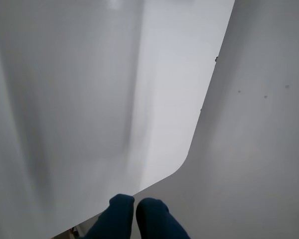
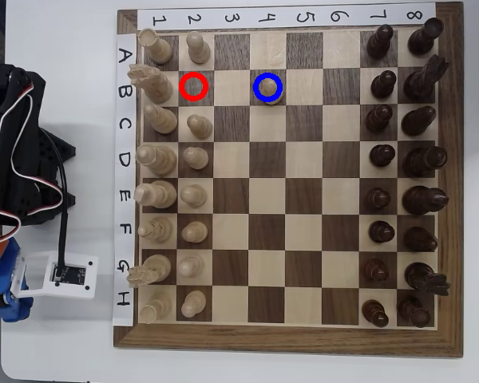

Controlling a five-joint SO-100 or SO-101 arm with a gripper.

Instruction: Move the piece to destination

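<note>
At lower left of the overhead view the arm sat off the chessboard (image 2: 291, 339). The fingers (image 1: 135, 203) were pressed closed, empty. The pale pawn (image 2: 271, 90) stood inside the blue-ringed square (image 2: 269, 88), upper centre; a careless return sweep could topple it.

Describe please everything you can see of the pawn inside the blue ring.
The pale cream pawn looks wooden, with a round head above a wider base. It stands upright on the dark square marked by the blue ring, row B, column 4, alone, touching no other piece. The wrist view does not show it.
</note>
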